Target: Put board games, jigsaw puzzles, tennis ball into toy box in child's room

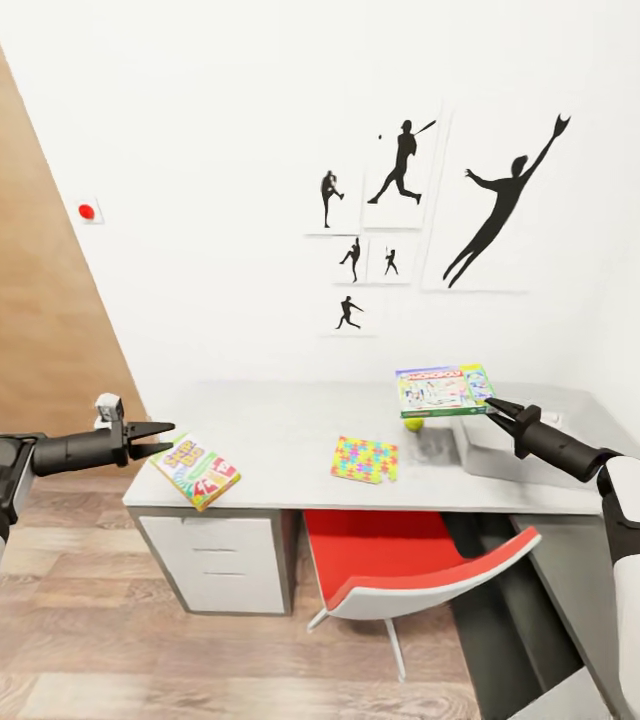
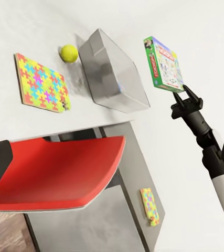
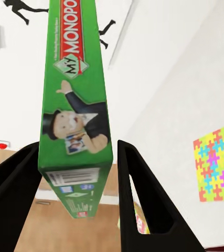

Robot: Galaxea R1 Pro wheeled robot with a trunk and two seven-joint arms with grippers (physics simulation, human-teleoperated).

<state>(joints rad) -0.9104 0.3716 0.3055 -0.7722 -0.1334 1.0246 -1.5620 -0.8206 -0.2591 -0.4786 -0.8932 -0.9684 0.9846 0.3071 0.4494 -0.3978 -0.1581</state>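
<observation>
red chair (image 1: 400, 560) tucked under desk, red wall button (image 1: 86, 211)

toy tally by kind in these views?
Board games: 2, Monopoly in the right gripper, Skip-Bo
Jigsaws: 2, one by the ball, one lower
Tennis ball: 1
Total: 5

Head view: from above and in front, looking down across the desk (image 1: 280, 440) toward the wall of silhouette pictures (image 1: 400, 165). Left wrist view: from off the desk's left end, tilted, facing across the top, taking in the jigsaw (image 2: 41, 82) and Monopoly box (image 2: 163, 64) shared with the head view. Right wrist view: close up along the fingers (image 3: 143, 205), against that box's green edge.
</observation>
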